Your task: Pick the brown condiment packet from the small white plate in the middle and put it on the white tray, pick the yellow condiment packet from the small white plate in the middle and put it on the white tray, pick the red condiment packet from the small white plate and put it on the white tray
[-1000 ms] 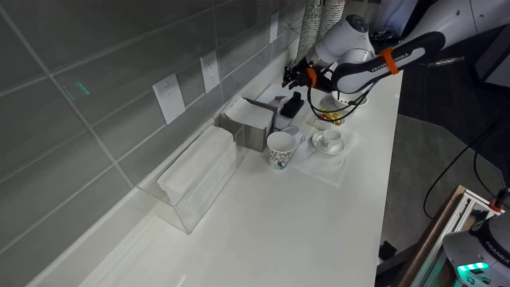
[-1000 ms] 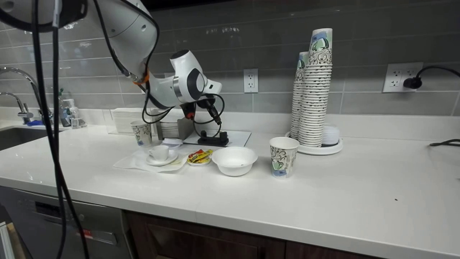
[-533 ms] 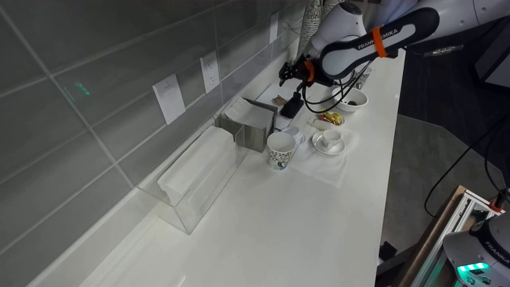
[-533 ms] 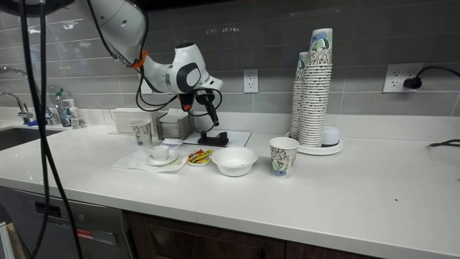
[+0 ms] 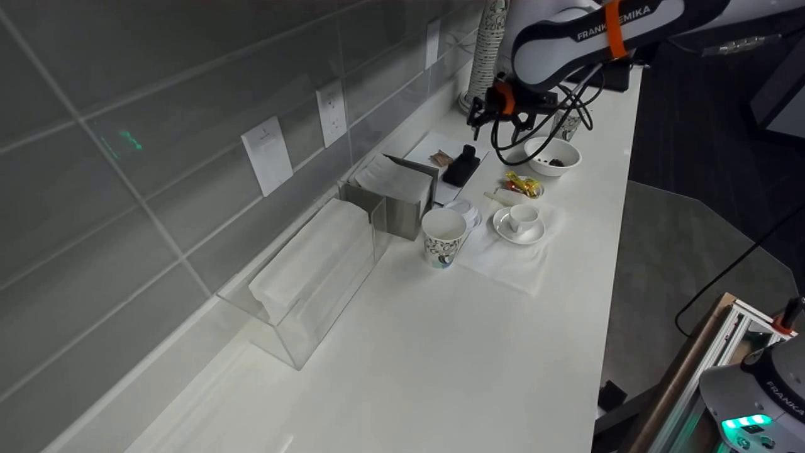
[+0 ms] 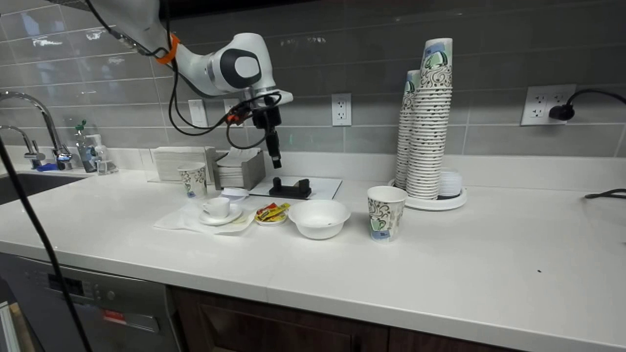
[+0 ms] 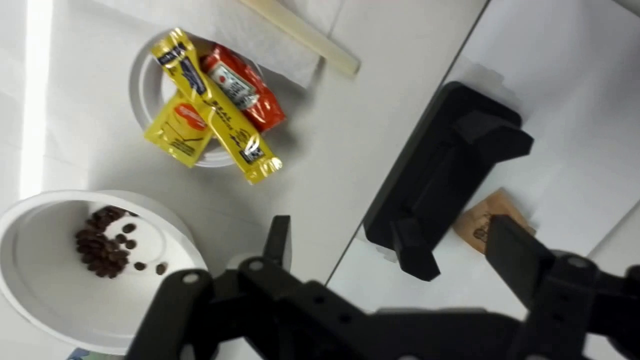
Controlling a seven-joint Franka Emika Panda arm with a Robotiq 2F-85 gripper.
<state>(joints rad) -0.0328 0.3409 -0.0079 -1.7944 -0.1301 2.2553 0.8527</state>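
The brown condiment packet (image 7: 477, 225) lies on the flat white tray (image 7: 555, 165), beside a black holder (image 7: 435, 185); in the wrist view a finger partly covers it. My gripper (image 7: 387, 230) hovers above the holder and tray edge, jaws wide apart, nothing between them. In the wrist view the small white plate (image 7: 136, 92) carries the red condiment packet (image 7: 260, 102), a long yellow condiment packet (image 7: 227, 120) and a square yellow one (image 7: 177, 132). The long one crosses over the other two. An exterior view shows the gripper (image 6: 277, 164) well above the counter.
Next to the plate stands a white bowl (image 7: 45, 280) with dark beans. A pale stick (image 7: 305, 35), a cup on a saucer (image 5: 503, 229), a paper cup (image 5: 442, 236) and napkin holders (image 5: 402, 217) are nearby. Stacked cups (image 6: 430, 142) stand along the wall.
The gripper has opened wider and moved up and away from the brown packet. That packet, seen nearly edge-on under the fingers a second ago, now lies flat on the tray.
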